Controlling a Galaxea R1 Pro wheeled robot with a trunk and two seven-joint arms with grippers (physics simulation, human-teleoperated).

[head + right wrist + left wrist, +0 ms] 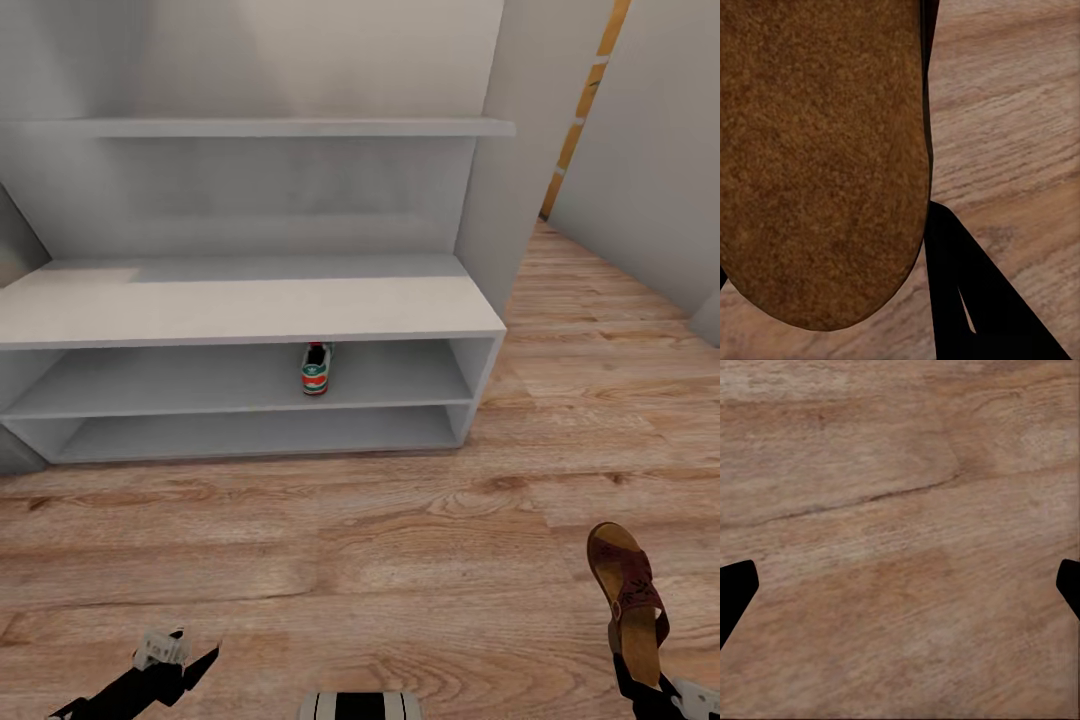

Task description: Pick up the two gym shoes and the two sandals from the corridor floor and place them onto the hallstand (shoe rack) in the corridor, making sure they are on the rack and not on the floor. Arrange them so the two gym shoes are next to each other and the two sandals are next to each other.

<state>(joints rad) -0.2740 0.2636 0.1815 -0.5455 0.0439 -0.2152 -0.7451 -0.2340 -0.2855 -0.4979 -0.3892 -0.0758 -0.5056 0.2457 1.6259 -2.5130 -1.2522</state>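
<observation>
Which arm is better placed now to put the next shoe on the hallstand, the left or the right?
The right, probably. Its tool already holds a brown sandal above the wood floor, facing the hallstand. The left tool is open with nothing in it. One gym shoe sits on the upper shelf slot.

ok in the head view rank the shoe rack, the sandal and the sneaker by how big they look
1. shoe rack, largest by far
2. sandal, though it sits nearer the camera
3. sneaker, farther back on the upper open shelf
</observation>
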